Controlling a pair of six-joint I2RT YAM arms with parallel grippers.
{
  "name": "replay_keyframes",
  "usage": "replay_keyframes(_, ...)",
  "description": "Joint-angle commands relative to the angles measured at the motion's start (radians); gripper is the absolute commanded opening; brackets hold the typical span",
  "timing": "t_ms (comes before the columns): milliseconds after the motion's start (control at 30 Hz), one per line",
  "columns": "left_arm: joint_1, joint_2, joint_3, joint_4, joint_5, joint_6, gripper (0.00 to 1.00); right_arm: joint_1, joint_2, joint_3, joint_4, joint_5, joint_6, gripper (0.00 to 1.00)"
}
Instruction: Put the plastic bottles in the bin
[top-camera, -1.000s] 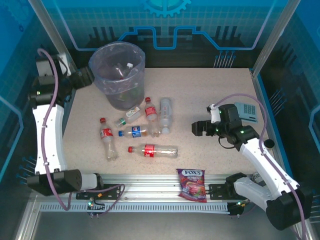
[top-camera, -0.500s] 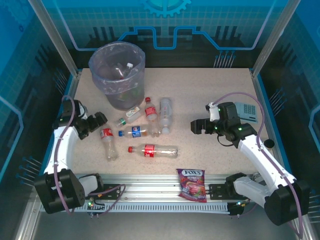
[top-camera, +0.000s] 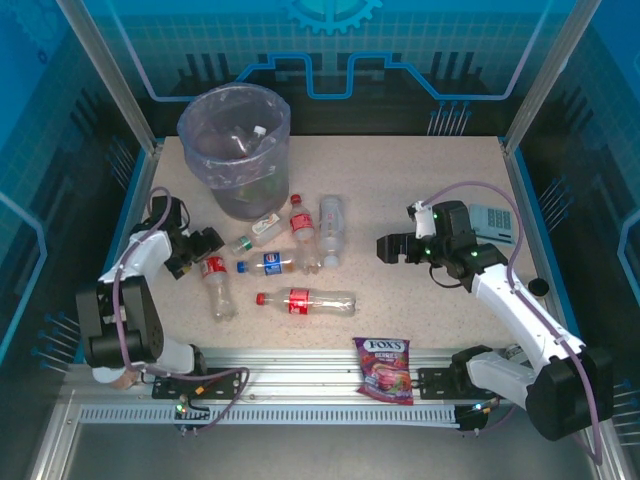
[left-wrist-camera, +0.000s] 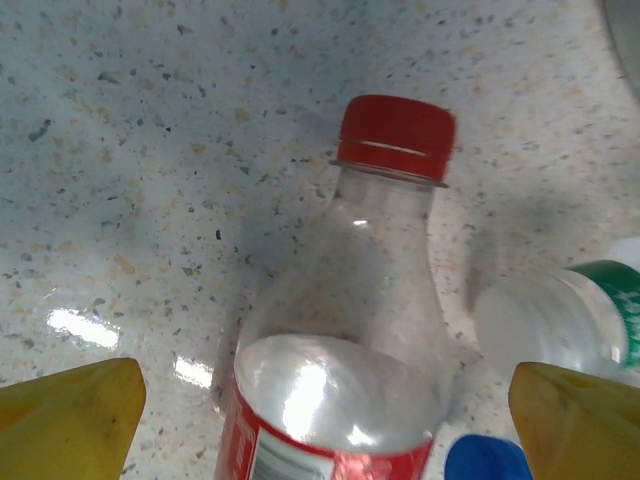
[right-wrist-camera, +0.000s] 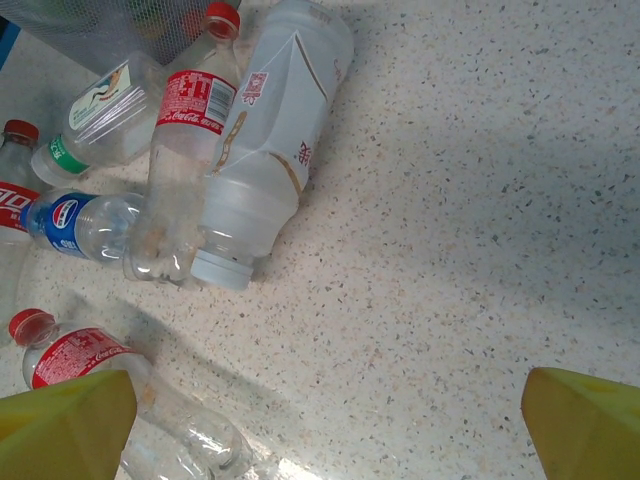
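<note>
1. The left claw (left-wrist-camera: 325, 415) stands wide open, its yellow fingertips (left-wrist-camera: 70, 410) either side of a clear plastic bottle with red cap and red label (left-wrist-camera: 345, 330) lying beneath it.
2. For a sound grip, I judge it should lower squarely over the bottle's body, avoiding the green-labelled clear bottle (left-wrist-camera: 565, 320) beside one fingertip.
3. The right claw (top-camera: 385, 248) is wide open and empty, with more bottles (top-camera: 330, 230) lying ahead of it.
4. The round grey bin with lilac liner (top-camera: 245, 195), beyond the left claw, holds a few clear bottles (top-camera: 245, 140).
</note>
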Motion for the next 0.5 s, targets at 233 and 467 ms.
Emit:
replay_keyframes(233, -0.016, 0.140, -0.002, 0.052, 0.027, 0.026, 0.93, -0.022, -0.021, -0.030, 0.025, -0.020, -0.012, 1.00)
replay_keyframes(467, -0.018, 0.190, 0.002, 0.061, -0.005, 0.035, 0.84, -0.025, -0.023, -0.031, 0.019, -0.019, -0.020, 1.00)
